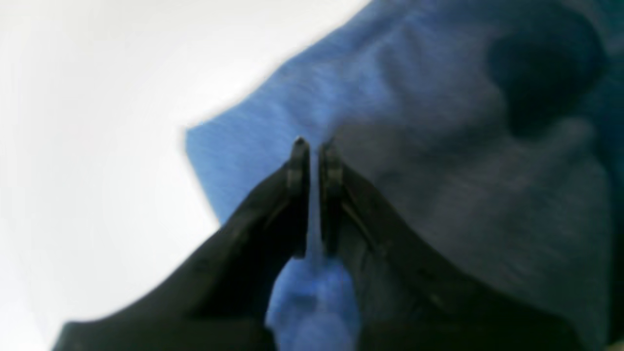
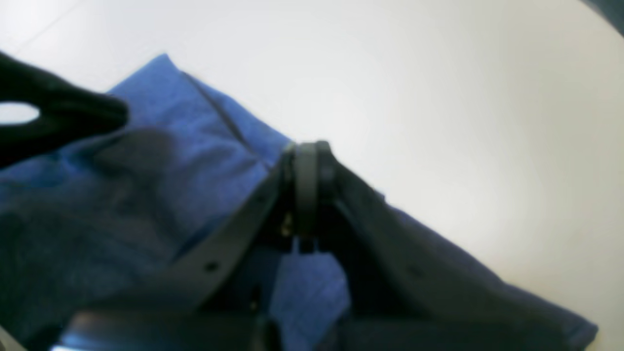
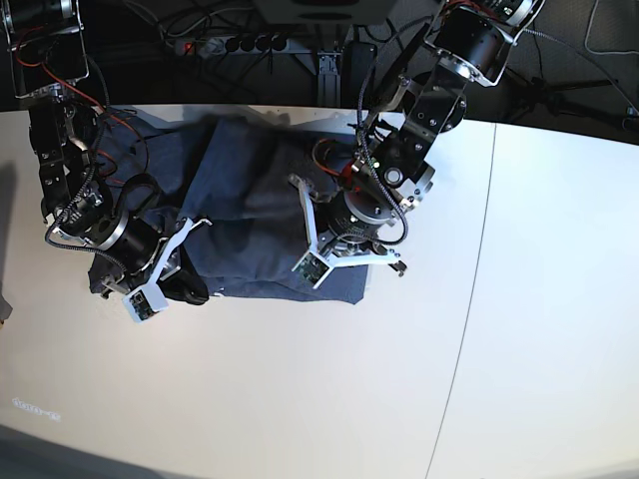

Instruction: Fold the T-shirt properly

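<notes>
Blue-grey cloth fills the left wrist view, with the left gripper above it: jaws almost together, a thin strip of the T-shirt visible in the slit between them. That is only fabric behind the gap. Right gripper fully closed, pads pressed flat together above a hem; looks empty, though blur leaves it unsure.

T-shirt lies rumpled on the white table, toward the far edge, plain side up, no lettering showing. Left gripper is above the near corner of the garment, right gripper over the near edge, well in from the opposite near corner.

Judged step: still to take both near corners for a fold. To do well: confirm a full pinch through the layer before lifting, raise both corners together and level, keep the hem taut between them, carry over the body without dragging the bunched middle.

Around: power strip and cables behind the table, off the cloth. In the way: heavy wrinkles mid-shirt, likely to carry into the fold unless smoothed.
</notes>
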You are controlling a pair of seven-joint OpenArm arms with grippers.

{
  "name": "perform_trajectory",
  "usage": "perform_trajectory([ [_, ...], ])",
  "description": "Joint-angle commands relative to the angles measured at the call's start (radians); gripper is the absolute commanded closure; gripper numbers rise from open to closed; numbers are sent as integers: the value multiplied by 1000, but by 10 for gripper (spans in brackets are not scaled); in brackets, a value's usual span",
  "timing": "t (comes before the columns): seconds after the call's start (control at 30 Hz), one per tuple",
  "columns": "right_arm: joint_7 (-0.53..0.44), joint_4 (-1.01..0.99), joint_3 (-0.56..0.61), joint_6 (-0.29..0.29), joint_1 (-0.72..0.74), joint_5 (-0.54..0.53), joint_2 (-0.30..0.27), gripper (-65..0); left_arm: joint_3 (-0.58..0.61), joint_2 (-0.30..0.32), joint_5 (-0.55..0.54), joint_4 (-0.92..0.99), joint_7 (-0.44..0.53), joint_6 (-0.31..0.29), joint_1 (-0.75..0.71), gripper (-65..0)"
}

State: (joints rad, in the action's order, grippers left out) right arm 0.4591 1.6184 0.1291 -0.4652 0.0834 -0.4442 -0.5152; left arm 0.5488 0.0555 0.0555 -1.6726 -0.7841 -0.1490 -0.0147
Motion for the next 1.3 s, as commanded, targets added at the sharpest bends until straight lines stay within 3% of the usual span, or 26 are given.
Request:
perform_trajectory([
  [0.0, -19, 16, -10, -48, 21, -6, -13, 0, 0, -5, -1, -15, 24, 7, -3, -38],
  [0.23, -16, 16, -14, -47, 21, 26, -14, 0, -9, -5, -26, -15, 69, 7, -48, -39],
  [0.4, -9, 16, -35, -48, 21, 26, -14, 0, -100, 2, -27, -13, 98, 6, -61, -39],
  [0.53, -5, 16, -85, -48, 21, 25, -14, 0, -188, 50, -60, -13, 142, 2, -61, -39],
  [0.7, 10, 16, -174, -47, 21, -9, -14, 0, -200, 103, -138, -13, 164, -50, -61, -39],
  [1.03, 54, 14, -286, -48, -15, -32, -14, 0, -200, 102, -181, 29, 182, -50, -57, -39],
  [1.27, 50, 10, -286, -48, -28, -37, -13, 0, -185, 11, -259, 30, 178, -117, -61, -39],
])
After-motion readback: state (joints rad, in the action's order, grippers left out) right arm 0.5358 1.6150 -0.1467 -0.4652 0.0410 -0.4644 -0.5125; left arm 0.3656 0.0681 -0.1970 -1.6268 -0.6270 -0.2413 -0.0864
